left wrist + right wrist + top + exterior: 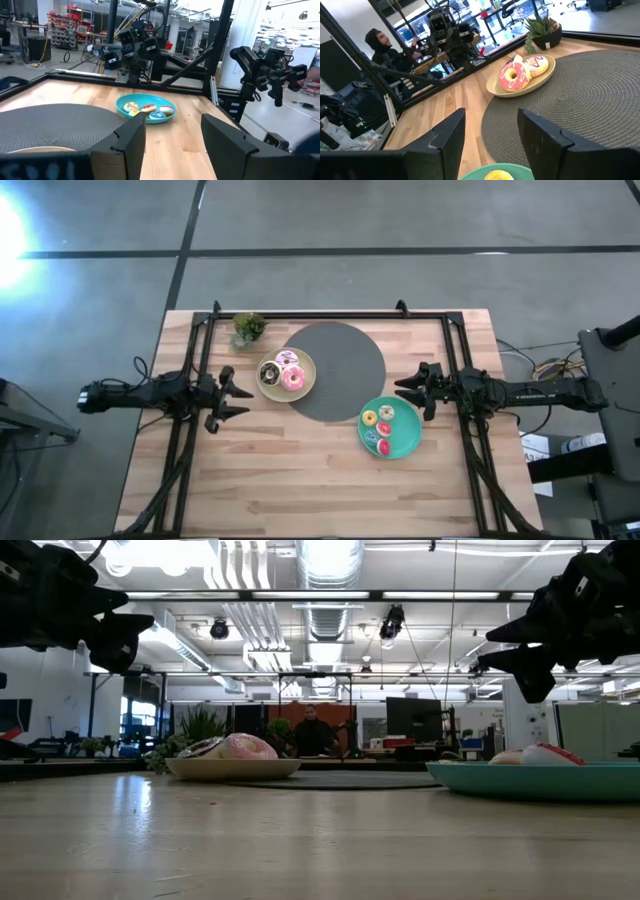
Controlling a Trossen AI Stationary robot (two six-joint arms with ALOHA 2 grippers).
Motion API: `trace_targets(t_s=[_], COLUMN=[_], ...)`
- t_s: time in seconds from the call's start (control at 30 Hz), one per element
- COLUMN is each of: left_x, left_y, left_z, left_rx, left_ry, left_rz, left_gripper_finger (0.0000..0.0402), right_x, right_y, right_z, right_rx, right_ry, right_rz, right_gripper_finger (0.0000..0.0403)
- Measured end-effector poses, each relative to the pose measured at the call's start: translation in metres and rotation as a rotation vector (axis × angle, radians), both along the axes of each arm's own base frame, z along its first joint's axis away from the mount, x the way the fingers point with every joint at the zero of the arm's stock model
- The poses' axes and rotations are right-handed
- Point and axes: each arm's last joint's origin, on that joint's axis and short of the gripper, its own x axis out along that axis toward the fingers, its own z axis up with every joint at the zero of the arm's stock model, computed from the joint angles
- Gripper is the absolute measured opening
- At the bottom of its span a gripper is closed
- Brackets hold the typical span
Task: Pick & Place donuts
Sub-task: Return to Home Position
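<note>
the job is looking close to finished, as far as i can judge. three big donuts (269,373) are sitting on the cream plate (309,363), which is overlapping the edge of the grey mat (345,365). five small donuts (369,418) are lying on the teal plate (405,435), just beside the mat on the right arm's side. i am seeing no donut off a plate, so nothing seems left to carry, and only parking the arms appears to be remaining.

the left gripper (243,400) is hovering above the bench (300,480) beside the cream plate, its fingers spread apart and holding nothing. the right gripper (402,392) is hovering above the bench just beside the teal plate, at the mat's edge, its fingers likewise released and empty.

the donuts are lying frosted face up, so each hole is pointing roughly straight up. being round rings, they are showing no long axis. the pink donut (511,77) is seeming to lean a little on its neighbours, tipping its frosting toward the right arm.
</note>
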Motion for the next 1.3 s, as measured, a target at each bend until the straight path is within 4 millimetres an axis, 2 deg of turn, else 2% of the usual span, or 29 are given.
trace_targets(t_s=[0.47, 0.83, 1.07, 1.3], left_x=[0.0, 0.0, 0.0, 0.0], left_y=[0.0, 0.0, 0.0, 0.0], left_z=[0.0, 0.0, 0.0, 0.0], left_rx=[-0.001, -0.001, -0.001, -0.001], left_ry=[0.0, 0.001, 0.001, 0.001], left_rz=[0.0, 0.0, 0.0, 0.0], left_gripper_finger=[0.0165, 0.0165, 0.0165, 0.0165], right_x=[-0.001, -0.019, -0.023, -0.024], right_y=[0.002, 0.01, 0.011, 0.012], right_z=[0.002, 0.024, 0.011, 0.011], right_rx=[-0.03, -0.359, -0.379, -0.54], right_ry=[-0.018, -0.247, -0.136, -0.145], right_rz=[0.015, 0.138, 0.168, 0.216], right_gripper_finger=[0.0173, 0.0171, 0.0174, 0.0174])
